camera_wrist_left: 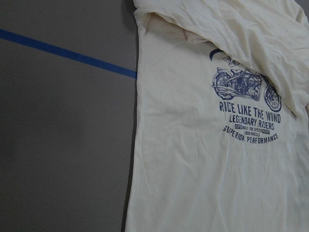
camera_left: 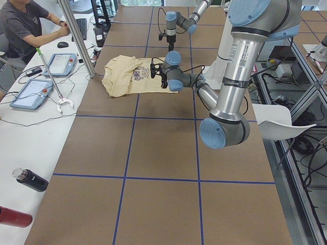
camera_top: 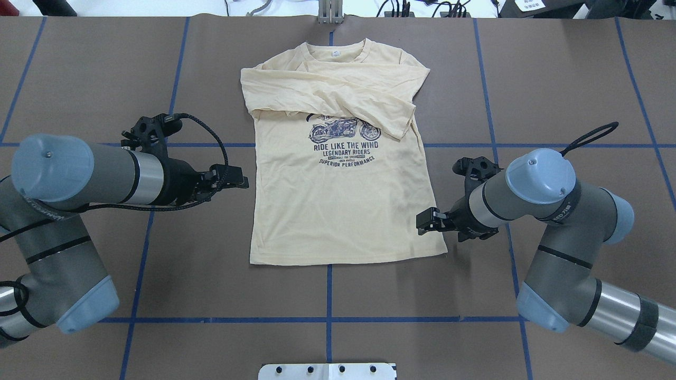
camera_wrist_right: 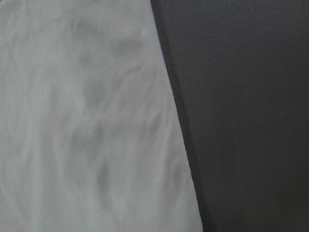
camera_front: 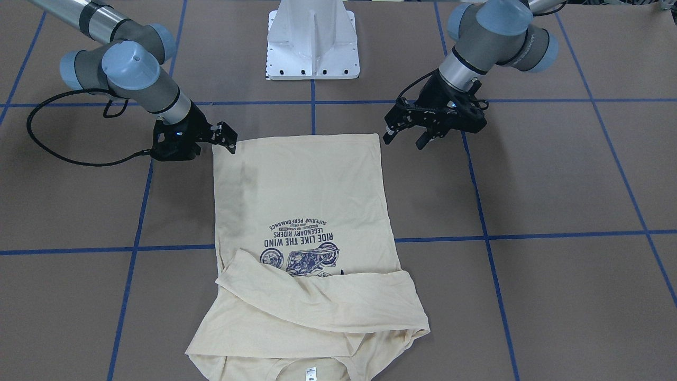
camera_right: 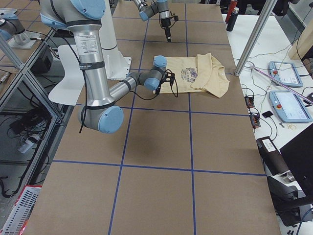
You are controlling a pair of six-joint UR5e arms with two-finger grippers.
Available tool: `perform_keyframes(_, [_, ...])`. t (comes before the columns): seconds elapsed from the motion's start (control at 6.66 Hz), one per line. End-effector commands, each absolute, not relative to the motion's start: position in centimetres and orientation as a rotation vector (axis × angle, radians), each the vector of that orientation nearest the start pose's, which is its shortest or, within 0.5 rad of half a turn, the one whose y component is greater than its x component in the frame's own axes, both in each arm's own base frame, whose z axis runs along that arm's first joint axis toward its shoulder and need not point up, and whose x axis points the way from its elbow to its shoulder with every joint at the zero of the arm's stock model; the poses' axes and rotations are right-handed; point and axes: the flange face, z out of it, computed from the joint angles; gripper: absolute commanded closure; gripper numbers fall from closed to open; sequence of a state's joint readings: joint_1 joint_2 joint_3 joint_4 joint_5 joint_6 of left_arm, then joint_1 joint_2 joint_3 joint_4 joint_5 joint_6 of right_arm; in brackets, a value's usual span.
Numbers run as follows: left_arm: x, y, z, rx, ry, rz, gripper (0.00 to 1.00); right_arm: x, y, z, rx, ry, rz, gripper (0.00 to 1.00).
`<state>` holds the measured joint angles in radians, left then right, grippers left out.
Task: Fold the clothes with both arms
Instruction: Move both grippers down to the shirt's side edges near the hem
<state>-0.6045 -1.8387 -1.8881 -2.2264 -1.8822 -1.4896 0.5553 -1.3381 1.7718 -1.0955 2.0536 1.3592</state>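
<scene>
The pale cream-yellow T-shirt (camera_top: 338,211) lies flat on the brown table, print up, collar away from the robot and both long sleeves folded across the chest. It also shows in the front view (camera_front: 296,180). My left gripper (camera_top: 235,178) hovers just off the shirt's left edge at mid-body and looks open and empty (camera_front: 406,136). My right gripper (camera_top: 425,220) is low at the shirt's right edge near the hem corner (camera_front: 228,138) and looks open, holding nothing. The left wrist view shows the print (camera_wrist_left: 248,113). The right wrist view shows the shirt's edge (camera_wrist_right: 87,121), blurred.
The white pedestal base (camera_front: 312,47) stands at the robot's side of the table. Blue tape lines (camera_top: 328,319) grid the brown surface. A seated operator (camera_left: 20,25), tablets (camera_left: 30,93) and bottles (camera_left: 30,179) are on a side table beyond the far edge.
</scene>
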Motion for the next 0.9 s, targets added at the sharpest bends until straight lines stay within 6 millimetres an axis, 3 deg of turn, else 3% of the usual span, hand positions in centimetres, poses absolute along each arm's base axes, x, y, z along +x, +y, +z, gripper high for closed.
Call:
perform_keyframes(0.0, [40.37, -40.37, 29.07, 0.161, 1.254, -0.258, 0.00, -45.84, -37.57, 39.00, -0.093, -0.983, 0.087, 0.06])
perform_keyframes(0.15, [40.37, -40.37, 29.07, 0.161, 1.254, -0.258, 0.00, -45.96, -37.43, 39.00, -0.095, -0.982, 0.086, 0.09])
perform_keyframes(0.45, [40.36, -40.34, 29.16, 0.159, 1.253, -0.258, 0.00, -46.10, -37.23, 39.12, -0.115, -0.977, 0.120, 0.27])
perform_keyframes(0.75, [40.39, -40.37, 29.22, 0.158, 1.252, -0.258, 0.00, -46.17, -37.21, 39.37, -0.114, -0.972, 0.124, 0.32])
